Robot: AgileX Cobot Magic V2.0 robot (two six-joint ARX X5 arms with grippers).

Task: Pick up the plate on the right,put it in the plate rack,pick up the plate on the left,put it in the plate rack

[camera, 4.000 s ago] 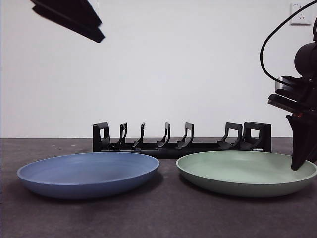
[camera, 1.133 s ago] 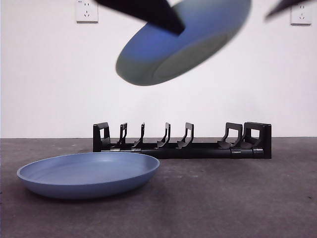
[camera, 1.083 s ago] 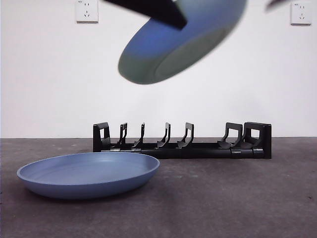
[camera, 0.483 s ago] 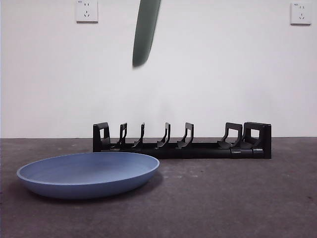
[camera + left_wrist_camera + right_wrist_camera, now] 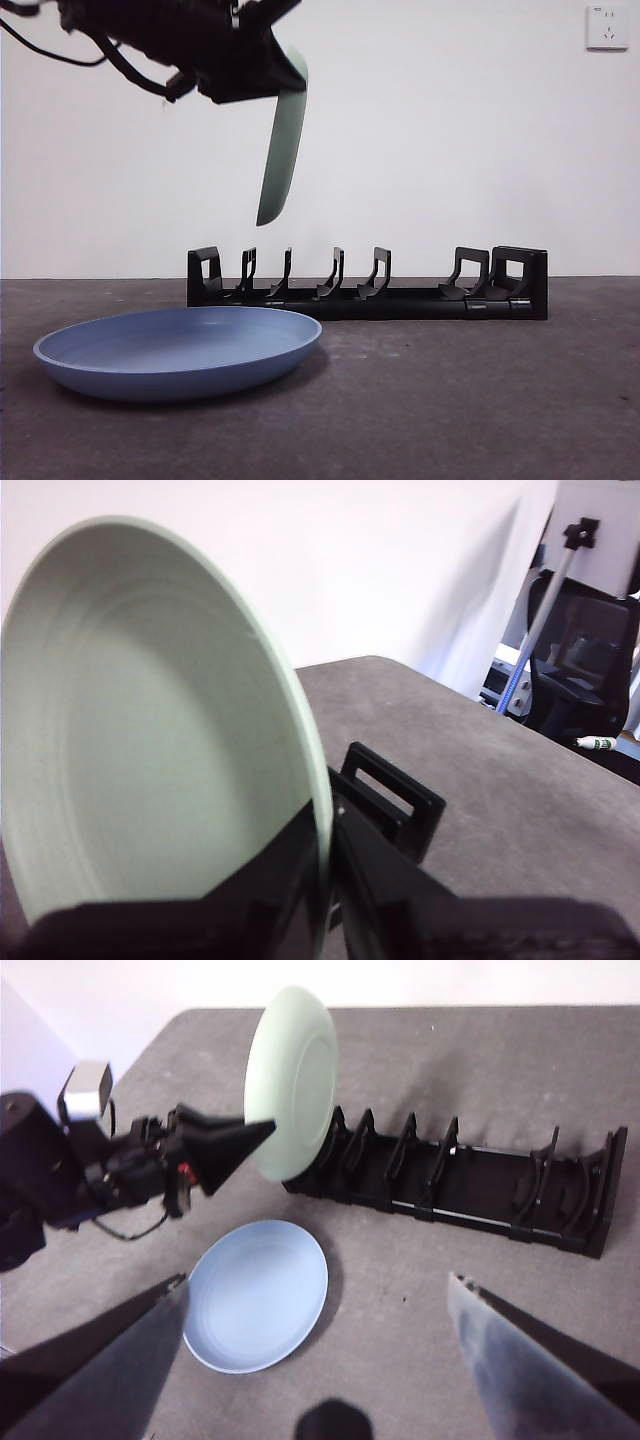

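Front view: left pincer point(image 5: 268, 62) clamps green plate point(image 5: 281, 150) edge-on, clear above plate rack point(image 5: 368, 284).

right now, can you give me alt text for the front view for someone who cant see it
The left gripper, reaching in from the upper left, holds a pale green plate on edge in the air above the left end of a long black plate rack. A blue plate lies flat on the dark table in front of the rack, against a white wall.
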